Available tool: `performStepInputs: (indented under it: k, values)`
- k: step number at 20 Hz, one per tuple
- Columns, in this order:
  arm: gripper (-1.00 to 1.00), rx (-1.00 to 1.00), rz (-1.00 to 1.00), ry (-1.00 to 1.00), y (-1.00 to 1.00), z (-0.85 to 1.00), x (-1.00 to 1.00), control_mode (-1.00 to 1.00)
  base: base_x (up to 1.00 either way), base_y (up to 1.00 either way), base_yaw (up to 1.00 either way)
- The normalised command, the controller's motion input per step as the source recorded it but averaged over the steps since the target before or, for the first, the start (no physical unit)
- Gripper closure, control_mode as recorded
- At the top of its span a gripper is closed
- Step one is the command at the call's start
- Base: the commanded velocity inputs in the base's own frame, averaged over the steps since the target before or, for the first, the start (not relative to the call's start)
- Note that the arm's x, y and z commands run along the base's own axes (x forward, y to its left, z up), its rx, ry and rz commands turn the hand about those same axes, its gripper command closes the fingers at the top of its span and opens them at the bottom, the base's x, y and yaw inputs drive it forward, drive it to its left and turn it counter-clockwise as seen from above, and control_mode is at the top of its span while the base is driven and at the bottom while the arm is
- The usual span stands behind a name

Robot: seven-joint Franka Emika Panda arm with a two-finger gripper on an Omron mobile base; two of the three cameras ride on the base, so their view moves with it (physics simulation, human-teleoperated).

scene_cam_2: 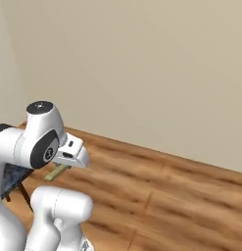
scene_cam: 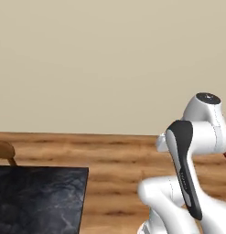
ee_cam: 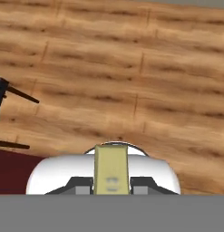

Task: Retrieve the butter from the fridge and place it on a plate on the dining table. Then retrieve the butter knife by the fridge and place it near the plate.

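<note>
My gripper (ee_cam: 111,186) is shut on the butter (ee_cam: 111,166), a small pale yellow stick that stands up between the two fingertips. From the right base camera the butter (scene_cam_2: 57,171) pokes out below the hand, and the gripper (scene_cam_2: 62,165) hangs over the wooden floor. A corner of the dining table (scene_cam: 39,199), with its black marbled top, lies at the lower left of the left base view, well left of the arm. The fridge, the plate and the butter knife are out of view.
A brown wooden chair back (scene_cam: 4,151) stands just behind the table's far edge. Thin dark legs (ee_cam: 20,94) cross the left side of the hand view. Wooden floor (scene_cam_2: 166,196) stretches up to a plain beige wall (scene_cam: 110,64).
</note>
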Motion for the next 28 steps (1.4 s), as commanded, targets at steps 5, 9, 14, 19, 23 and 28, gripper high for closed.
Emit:
performStepInputs:
  k: [5, 9, 14, 19, 23, 28]
  values:
    - [1.0, 0.0, 0.0, 0.0, 0.0, 0.0, 0.0, 1.0, 1.0, -0.4, 0.47]
    - [1.0, 0.0, 0.0, 0.0, 0.0, 0.0, 0.0, 1.0, 1.0, -0.49, 0.51]
    - [1.0, 0.0, 0.0, 0.0, 0.0, 0.0, 0.0, 1.0, 1.0, -0.56, 0.52]
    - [1.0, 0.0, 0.0, 0.0, 0.0, 0.0, 0.0, 1.0, 1.0, -0.61, 0.52]
    - [1.0, 0.0, 0.0, 0.0, 0.0, 0.0, 0.0, 1.0, 1.0, -0.49, 0.55]
    - [1.0, 0.0, 0.0, 0.0, 0.0, 0.0, 0.0, 1.0, 1.0, -0.44, 0.63]
